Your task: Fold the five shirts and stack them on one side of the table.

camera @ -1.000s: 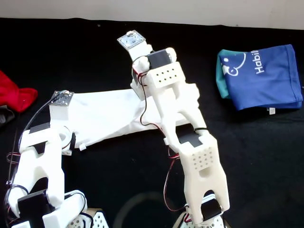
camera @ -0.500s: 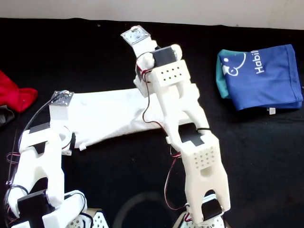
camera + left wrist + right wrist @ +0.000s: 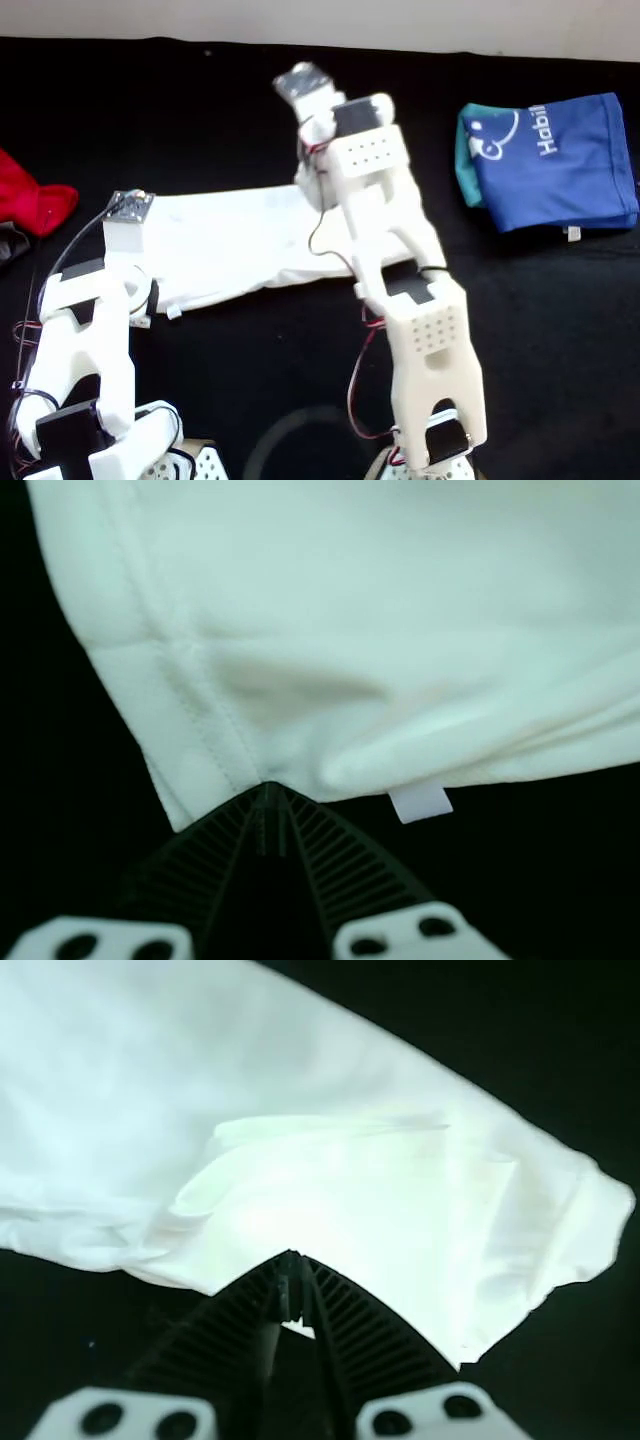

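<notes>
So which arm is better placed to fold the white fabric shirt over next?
Right, probably: the right gripper is shut above the white shirt, short of its end nearer the folded blue shirt; the left gripper pinches the opposite hem, anchoring it.

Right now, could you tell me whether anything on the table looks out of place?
The red shirt lies crumpled on the left of the table, far from the folded blue shirt on the right. The white shirt, held by the left gripper, is creased.
</notes>
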Tool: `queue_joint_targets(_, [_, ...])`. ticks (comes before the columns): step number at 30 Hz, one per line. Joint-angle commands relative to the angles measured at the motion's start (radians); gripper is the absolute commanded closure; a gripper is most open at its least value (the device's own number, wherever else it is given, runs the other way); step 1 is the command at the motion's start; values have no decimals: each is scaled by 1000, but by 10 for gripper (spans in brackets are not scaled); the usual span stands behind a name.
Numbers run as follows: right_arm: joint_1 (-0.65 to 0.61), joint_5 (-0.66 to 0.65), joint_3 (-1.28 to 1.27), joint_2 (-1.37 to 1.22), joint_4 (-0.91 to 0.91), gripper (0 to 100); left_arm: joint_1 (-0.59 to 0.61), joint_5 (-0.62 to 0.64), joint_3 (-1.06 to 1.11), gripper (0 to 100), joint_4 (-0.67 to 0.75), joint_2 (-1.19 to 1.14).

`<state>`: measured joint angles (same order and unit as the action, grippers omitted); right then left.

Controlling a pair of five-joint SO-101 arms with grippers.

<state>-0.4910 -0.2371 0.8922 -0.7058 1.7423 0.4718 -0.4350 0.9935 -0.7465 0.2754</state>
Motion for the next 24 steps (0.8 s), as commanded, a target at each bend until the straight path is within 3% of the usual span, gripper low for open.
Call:
queue_joint_targets(1, [-68,3,-65,10,-59,992,8,-6,4,990,25,1])
queue_joint_targets(7, [-137,5,-197,8,-179,992,8,-6,4,990,25,1])
queue_joint_targets(13, [-128,5,-318,19,-294,992,8,-6,4,990,25,1])
queue_joint_targets(24, [-159,28,-113,125,-82,992,8,-6,-5,990,20,12])
